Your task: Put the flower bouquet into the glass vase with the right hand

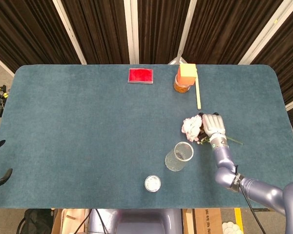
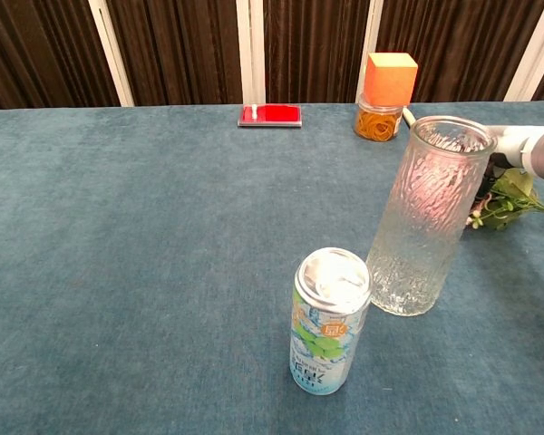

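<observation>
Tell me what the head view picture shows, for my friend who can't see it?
The robot's right hand rests on a pink flower bouquet lying on a blue table, beside an empty glass vase. A drink can stands near the front edge; a red box, an orange-lidded jar and a wooden stick sit at the back.

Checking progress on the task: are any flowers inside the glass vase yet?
No, the glass vase stands empty while the flower bouquet lies on the table beside it, under the right hand.

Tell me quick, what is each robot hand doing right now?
Left hand: only dark fingertips show at the frame edge; cannot tell.
Right hand: fingers curled over the pink flower bouquet lying on the table; grip unclear.
</observation>
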Available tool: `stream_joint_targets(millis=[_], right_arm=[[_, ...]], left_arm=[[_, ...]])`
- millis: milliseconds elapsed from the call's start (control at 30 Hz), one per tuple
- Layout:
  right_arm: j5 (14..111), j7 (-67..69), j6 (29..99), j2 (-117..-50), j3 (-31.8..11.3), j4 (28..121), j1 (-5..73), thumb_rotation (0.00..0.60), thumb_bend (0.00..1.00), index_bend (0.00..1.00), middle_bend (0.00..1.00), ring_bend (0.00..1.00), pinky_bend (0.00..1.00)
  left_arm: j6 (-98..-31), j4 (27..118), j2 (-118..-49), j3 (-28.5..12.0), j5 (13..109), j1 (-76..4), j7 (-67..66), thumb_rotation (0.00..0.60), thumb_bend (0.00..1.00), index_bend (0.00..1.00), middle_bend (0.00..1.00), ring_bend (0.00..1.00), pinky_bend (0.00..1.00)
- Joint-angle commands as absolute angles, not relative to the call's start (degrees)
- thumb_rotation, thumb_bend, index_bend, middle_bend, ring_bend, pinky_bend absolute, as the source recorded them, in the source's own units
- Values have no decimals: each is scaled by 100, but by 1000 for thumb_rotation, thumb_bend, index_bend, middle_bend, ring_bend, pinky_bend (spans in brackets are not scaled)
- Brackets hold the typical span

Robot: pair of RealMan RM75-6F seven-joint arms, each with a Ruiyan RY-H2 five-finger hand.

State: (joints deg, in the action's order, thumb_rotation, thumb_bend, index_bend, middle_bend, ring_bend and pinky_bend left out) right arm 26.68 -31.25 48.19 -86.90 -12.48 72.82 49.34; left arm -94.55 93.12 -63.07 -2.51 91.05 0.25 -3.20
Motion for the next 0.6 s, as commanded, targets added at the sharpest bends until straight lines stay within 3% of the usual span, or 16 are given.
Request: stream_joint_targets(millis=[33, 333, 600], right_arm=[[2799, -3002, 4826, -8658, -1282, 7325, 4891, 600, 372, 368, 565, 611, 229], [3205, -2427, 4833, -8307, -1521, 7738, 4751, 600, 404, 400, 583, 627, 248], [3843, -1185, 4770, -7410, -2308, 8478, 4509, 600, 402, 400, 583, 627, 248]], left_arm=[[-9446, 9313, -6302, -235, 9127, 21, -308, 600, 335, 139, 0, 0, 95], [-9463, 9310, -6292, -247, 9107, 25, -263, 600, 335, 141, 0, 0, 95], [-9486, 9315, -6285, -264, 9077, 35, -211, 600, 336, 141, 0, 0, 95]])
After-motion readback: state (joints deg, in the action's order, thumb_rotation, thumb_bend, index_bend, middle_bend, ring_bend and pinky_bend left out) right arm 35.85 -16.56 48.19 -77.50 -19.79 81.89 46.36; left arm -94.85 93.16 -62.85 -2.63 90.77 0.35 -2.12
